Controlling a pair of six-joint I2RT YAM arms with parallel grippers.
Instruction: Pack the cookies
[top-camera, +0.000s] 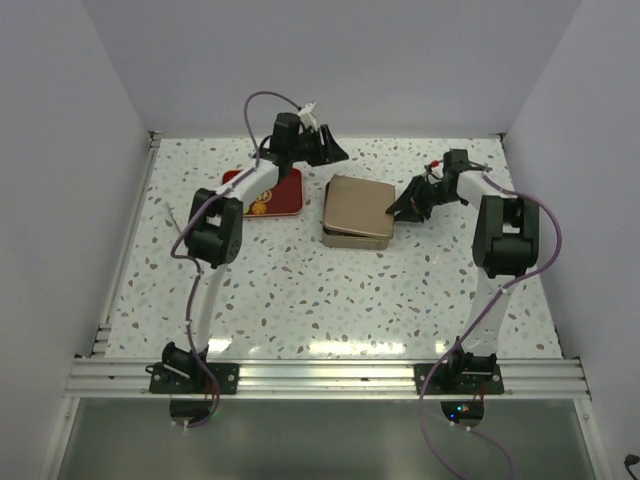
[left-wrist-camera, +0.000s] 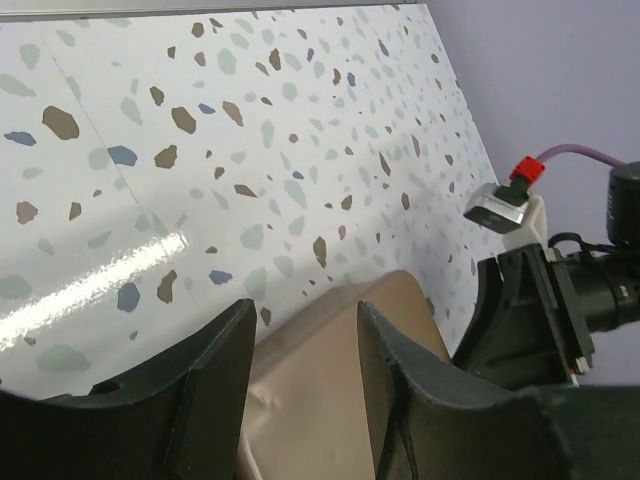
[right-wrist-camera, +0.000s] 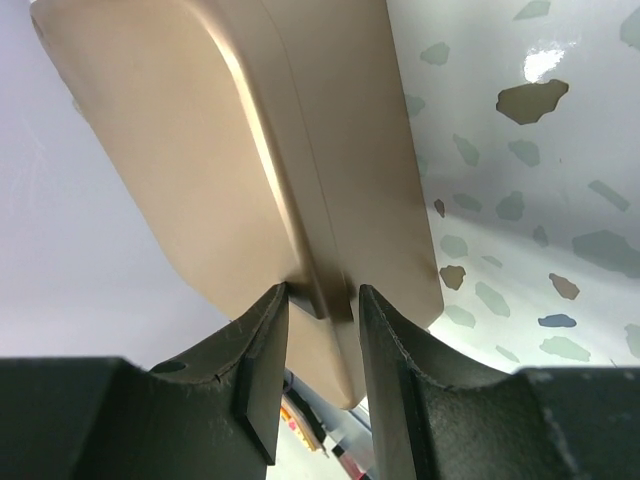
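A tan metal tin (top-camera: 357, 210) with its lid askew lies in the middle of the table. My right gripper (top-camera: 397, 208) is at its right side, shut on the tin's edge; in the right wrist view the two fingers (right-wrist-camera: 322, 295) pinch the rim of the tin (right-wrist-camera: 200, 150). My left gripper (top-camera: 335, 152) hovers over the tin's far left corner. Its jaws (left-wrist-camera: 305, 310) stand open with nothing between them, and the tin's lid (left-wrist-camera: 320, 400) shows below through the gap. The cookies are out of view.
A red flat lid or tray (top-camera: 280, 195) with a printed design lies left of the tin, partly under my left arm. The right arm's wrist (left-wrist-camera: 540, 310) shows at the right of the left wrist view. White walls enclose the speckled table (top-camera: 300, 290).
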